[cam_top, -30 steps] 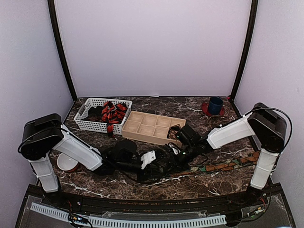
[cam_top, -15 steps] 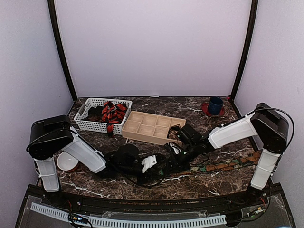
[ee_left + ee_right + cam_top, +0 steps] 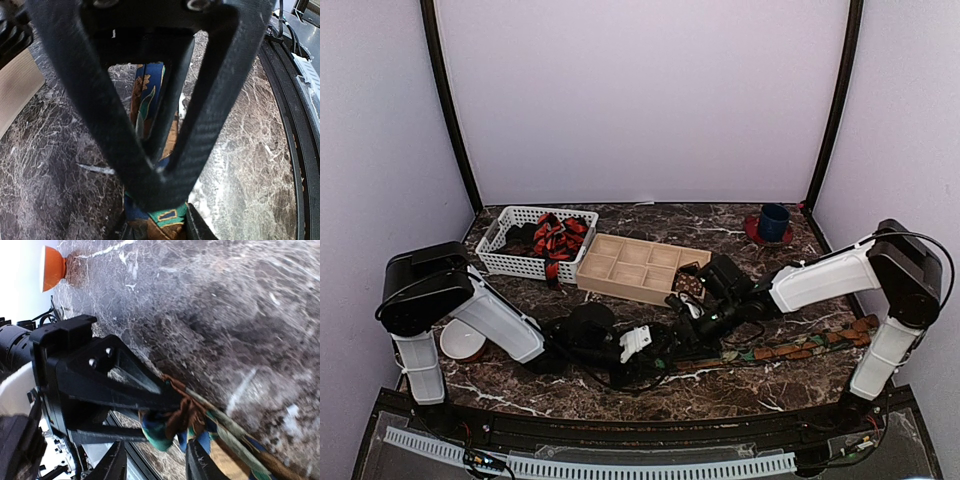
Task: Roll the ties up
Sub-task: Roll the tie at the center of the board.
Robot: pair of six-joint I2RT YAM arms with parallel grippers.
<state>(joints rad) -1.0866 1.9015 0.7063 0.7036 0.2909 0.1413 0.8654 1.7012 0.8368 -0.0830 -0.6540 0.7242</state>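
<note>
Patterned tie (image 3: 150, 107) pinched between end effector (image 3: 160, 172) fingers

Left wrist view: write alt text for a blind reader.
The left end effector, its dark fingers meeting at the tips, pinches a brown, blue and green patterned tie above a dark marble table.

This is a robot test booth in a lab, not anybody's home. Plain pale lilac walls (image 3: 640, 100) close it in on three sides, held by dark upright corner posts (image 3: 448, 110). The dark brown marble-patterned surface (image 3: 720, 385) carries two white-and-black robot arms (image 3: 495, 322) bolted at its near edge, thin black cables (image 3: 920, 245) looping off them. A white perforated strip (image 3: 590, 465) and loose wiring run along the near edge. Props sit towards the far edge: a white plastic lattice basket (image 3: 510, 262), a tan wooden compartment tray (image 3: 630, 265).
</note>
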